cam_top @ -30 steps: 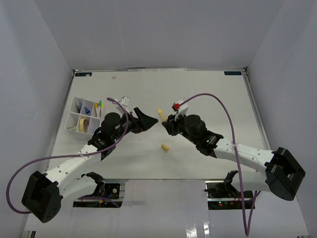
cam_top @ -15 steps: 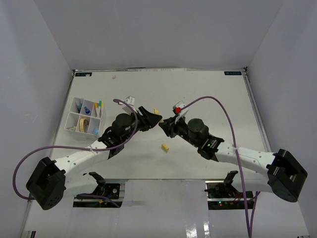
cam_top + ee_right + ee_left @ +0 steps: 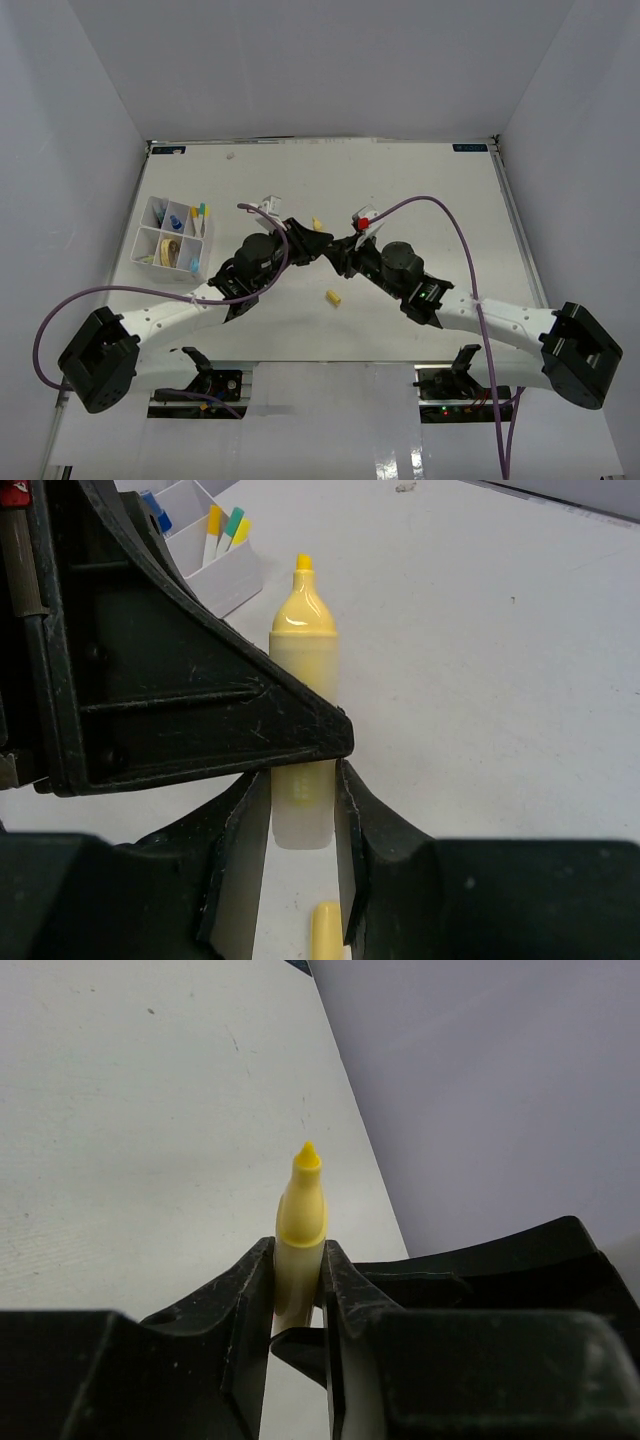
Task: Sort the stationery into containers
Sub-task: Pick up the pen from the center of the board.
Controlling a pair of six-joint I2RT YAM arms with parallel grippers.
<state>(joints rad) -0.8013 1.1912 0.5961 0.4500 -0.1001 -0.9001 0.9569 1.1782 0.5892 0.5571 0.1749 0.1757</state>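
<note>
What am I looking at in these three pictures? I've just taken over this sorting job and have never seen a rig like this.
Two robot arms are bolted at the near edge of a white table. The wide picture looks down from above and behind them. The other two come from a camera on each wrist, looking along that arm's own black fingers. Each arm ends in a two-finger tool. Both meet mid-table: the left tool and the right tool each clamp the same uncapped yellow highlighter. A small yellow piece, perhaps its cap, lies loose on the table nearer the bases. At the left stands a divided white tray holding pens and other items.
</note>
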